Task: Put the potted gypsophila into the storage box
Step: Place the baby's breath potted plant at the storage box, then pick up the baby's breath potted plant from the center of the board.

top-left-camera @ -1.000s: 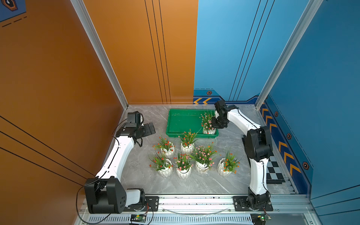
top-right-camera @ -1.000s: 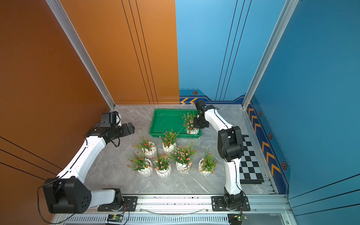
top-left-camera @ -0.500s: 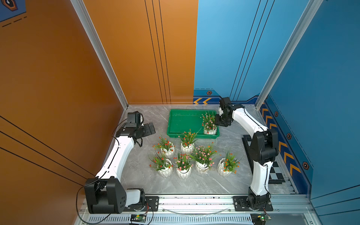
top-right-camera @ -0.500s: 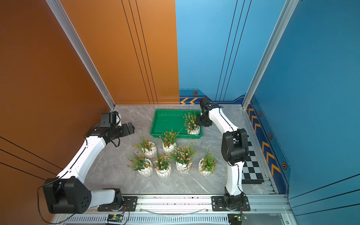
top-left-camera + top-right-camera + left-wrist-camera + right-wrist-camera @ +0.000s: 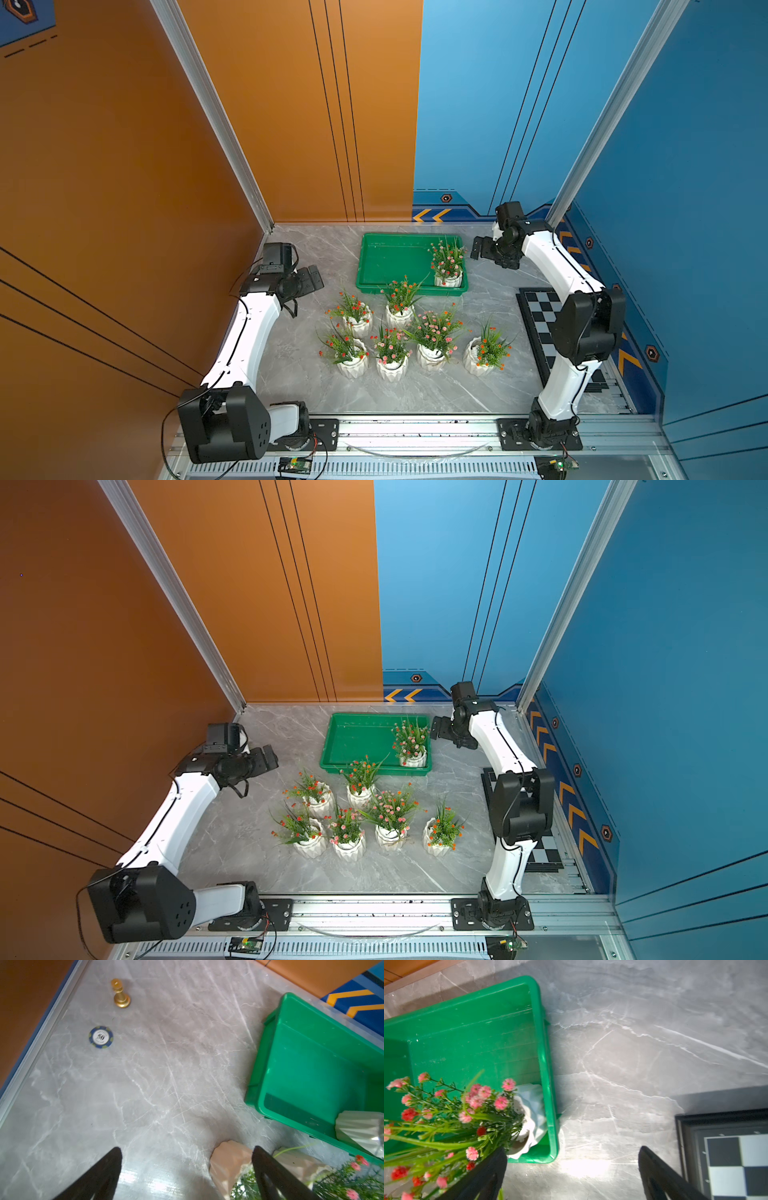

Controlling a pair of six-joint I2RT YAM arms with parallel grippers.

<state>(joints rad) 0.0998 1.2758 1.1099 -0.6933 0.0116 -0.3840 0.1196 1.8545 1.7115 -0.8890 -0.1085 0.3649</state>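
blue poker chip (image 5: 101, 1037) marked "50" apart from storage box (image 5: 390, 266) holding one potted gypsophila (image 5: 447, 270); left gripper (image 5: 187, 1148), right gripper (image 5: 572, 1148) both spread, empty.

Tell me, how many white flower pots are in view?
7. One pot stands in the green tray, in its near right corner. Six stand on the table before it: a back row of two, a front row of four. None seems hidden.

Glossy, scuffed green plastic: storage box (image 5: 467, 1039). Polished grey marble-look, with glare: table (image 5: 633, 1064) under right gripper (image 5: 572, 1148). Matt ribbed pot: potted gypsophila (image 5: 533, 1103).
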